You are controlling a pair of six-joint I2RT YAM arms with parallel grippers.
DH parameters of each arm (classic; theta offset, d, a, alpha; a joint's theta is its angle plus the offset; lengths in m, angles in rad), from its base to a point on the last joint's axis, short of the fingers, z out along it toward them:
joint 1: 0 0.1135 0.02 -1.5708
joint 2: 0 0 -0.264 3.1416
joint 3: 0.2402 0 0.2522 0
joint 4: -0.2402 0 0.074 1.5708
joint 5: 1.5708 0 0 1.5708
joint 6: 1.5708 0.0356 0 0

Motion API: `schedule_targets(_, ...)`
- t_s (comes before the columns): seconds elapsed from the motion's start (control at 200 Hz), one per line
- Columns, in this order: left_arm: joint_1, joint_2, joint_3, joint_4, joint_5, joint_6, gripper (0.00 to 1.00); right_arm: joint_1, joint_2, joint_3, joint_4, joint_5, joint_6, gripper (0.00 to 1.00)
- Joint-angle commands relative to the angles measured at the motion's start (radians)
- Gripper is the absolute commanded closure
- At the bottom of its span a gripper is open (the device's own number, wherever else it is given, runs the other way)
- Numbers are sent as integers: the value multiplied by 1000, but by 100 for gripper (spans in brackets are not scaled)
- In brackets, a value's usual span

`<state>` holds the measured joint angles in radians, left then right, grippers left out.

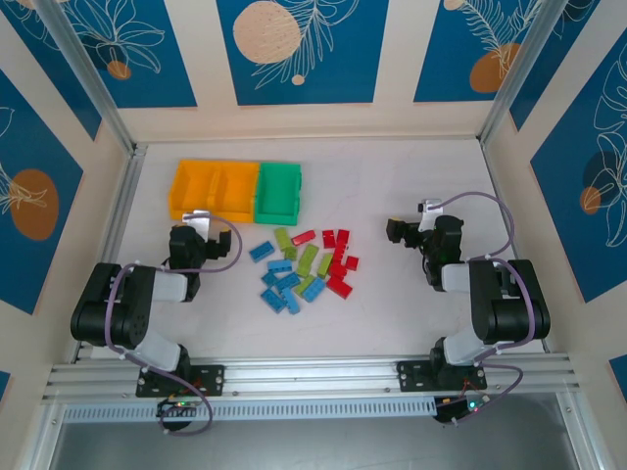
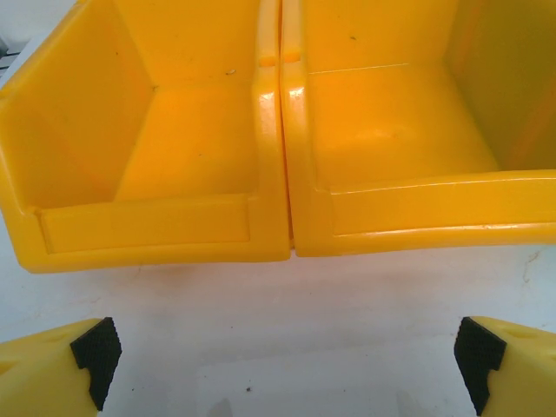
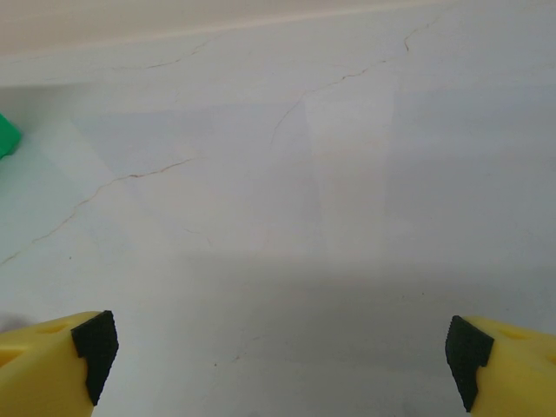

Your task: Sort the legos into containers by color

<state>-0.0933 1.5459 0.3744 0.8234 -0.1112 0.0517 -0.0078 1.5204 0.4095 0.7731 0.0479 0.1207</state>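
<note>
White and matt, the bench point(image 1: 411, 323) sits inside pale walls hung with blue panels point(image 1: 294, 49) printed with leaf outlines and peach discs, and a ribbed aluminium rail point(image 1: 313, 372) runs along its near edge. Seen close by the right wrist camera, the surface carries fine hairline cracks and a soft sheen. At the back left stand three square, open-topped bins of glossy moulded plastic joined in a row: two orange-yellow bins point(image 1: 214, 189) and, on their right, a green bin point(image 1: 278, 191). The left wrist camera looks straight into the two orange-yellow ones point(image 2: 278, 130), where thick rounded rims, low front lips and smooth floors catch the light. The legos point(image 1: 306, 266) lie loose on the bench between the two arms, just in front of the green bin: small rectangular bricks, the red ones gathered to the right, lime green through the middle, blue to the left and near side. The left hand point(image 1: 201, 220) hangs just before the orange-yellow bins, its yellow fingers tipped with black ribbed pads point(image 2: 95, 347) and spread wide, gripping nothing point(image 2: 287, 356). The right hand point(image 1: 400, 231) hovers over bare bench to the right of the bricks, likewise spread wide and holding nothing point(image 3: 282, 352). A sliver of green plastic point(image 3: 7, 137) shows at the left edge of its view.
</note>
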Motion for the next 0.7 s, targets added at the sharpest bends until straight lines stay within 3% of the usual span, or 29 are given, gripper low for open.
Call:
schedule_targets(0.0, 14, -19, 14, 27, 15, -10, 0, 3, -74, 39, -71, 36, -11, 1)
schedule_targets(0.115, 4, -145, 25, -105, -43, -27, 0, 13, -298, 149, -462, 166, 144, 1)
schedule_targets(0.21, 2, -313, 96, -412, -83, -131, 0, 21, -462, 272, -854, 154, 388, 1)
schedule_targets(0.295, -10, -458, 158, -663, -79, -286, 0, 51, -519, 390, -1140, 94, 554, 1)
schedule_targets(0.385, -26, -555, 268, -984, -82, -472, 0, 120, -518, 493, -1315, -15, 613, 2)
schedule_targets(0.52, -72, -588, 422, -1354, 12, -663, 8, 317, -441, 635, -1486, -118, 619, 2)
schedule_targets(0.695, -230, -515, 510, -1571, 44, -742, 15, 558, -240, 855, -1684, -160, 586, 3)
